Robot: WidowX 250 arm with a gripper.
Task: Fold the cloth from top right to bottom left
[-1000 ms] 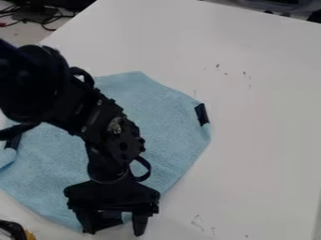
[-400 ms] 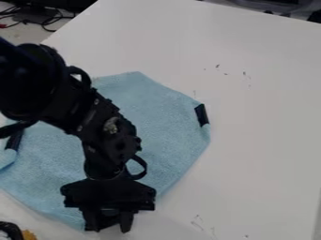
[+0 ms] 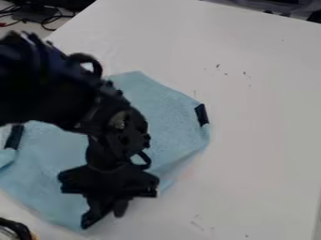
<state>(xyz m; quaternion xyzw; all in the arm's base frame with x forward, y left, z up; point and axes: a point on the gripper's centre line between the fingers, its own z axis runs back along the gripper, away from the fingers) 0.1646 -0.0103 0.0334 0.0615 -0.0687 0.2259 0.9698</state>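
My gripper (image 3: 104, 216) hangs over the lower left of the view, at the lower edge of the blue cloth (image 3: 168, 122). Its fingers are drawn close together and appear shut on the cloth, though the body of the gripper hides the held part. The cloth lies mostly spread on the white table, with a crease and a slightly raised strip along its lower right edge, beside the gripper. One dark patch (image 3: 201, 115) marks its right side and another (image 3: 14, 137) its left. The arm covers much of the cloth's middle and upper left.
Cables (image 3: 45, 17) and dark equipment lie beyond the white table's (image 3: 263, 117) upper left edge. A black object (image 3: 15, 229) sits at the lower left corner. More dark items stand past the top right edge.
The gripper's fingers have come closer together, and the gripper has risen a little in the view. A crease now shows along the cloth's lower right edge, which was smooth before.
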